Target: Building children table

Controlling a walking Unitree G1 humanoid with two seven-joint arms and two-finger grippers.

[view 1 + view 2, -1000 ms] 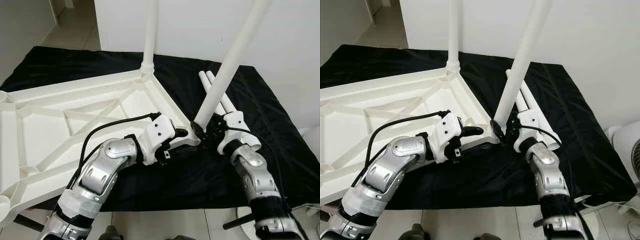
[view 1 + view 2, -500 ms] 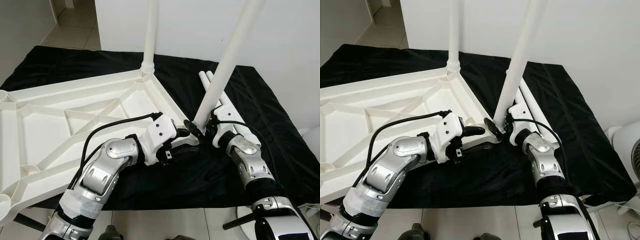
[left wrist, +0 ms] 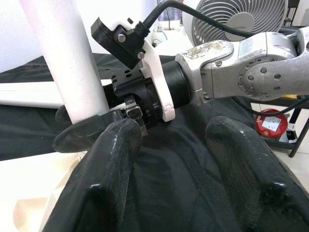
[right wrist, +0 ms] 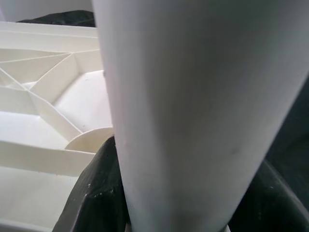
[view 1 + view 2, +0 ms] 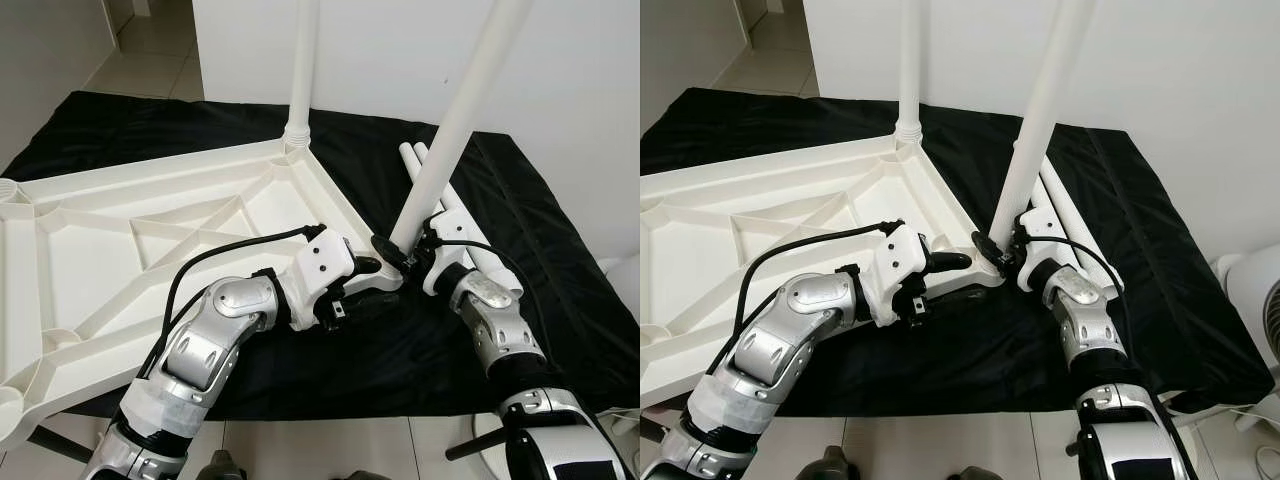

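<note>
Right gripper (image 5: pixel 400 250) is clenching the stiff, light-looking leg (image 5: pixel 455 130) near its base, while left gripper (image 5: pixel 365 275), fingers parted, is hovering by the tabletop (image 5: pixel 90 250).

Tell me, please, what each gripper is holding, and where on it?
The right gripper clamps the tilted leg near its lower end. The left gripper sits open at the tabletop corner, holding nothing.
</note>
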